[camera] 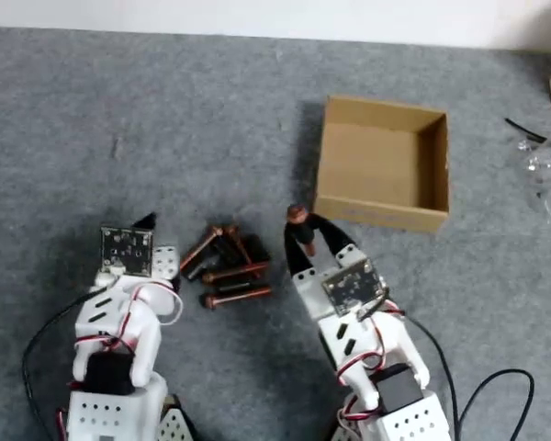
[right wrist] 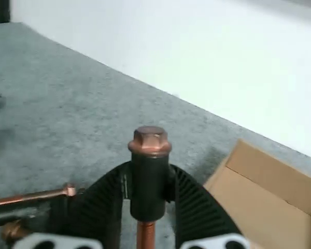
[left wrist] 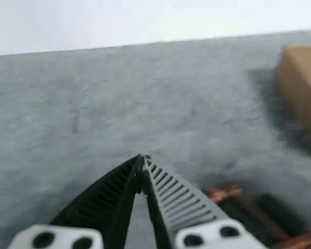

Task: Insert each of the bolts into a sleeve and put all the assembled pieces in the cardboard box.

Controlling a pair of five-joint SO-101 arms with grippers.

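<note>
High view: right tool [camera: 305,231] clamps sleeved bolt [camera: 297,217] beside box [camera: 376,214] edge; left tool [camera: 147,221] closed.

The cardboard box [left wrist: 303,88] runs off the left wrist view's edge, blurred.

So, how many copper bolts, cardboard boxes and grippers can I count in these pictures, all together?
Copper bolts: 5 (4 piled between the arms, plus 1 sleeved bolt in the right gripper)
Cardboard box: 1
Grippers: 2 (the second is the left gripper)
Total: 8
Loose sleeves: too dark to count.
</note>
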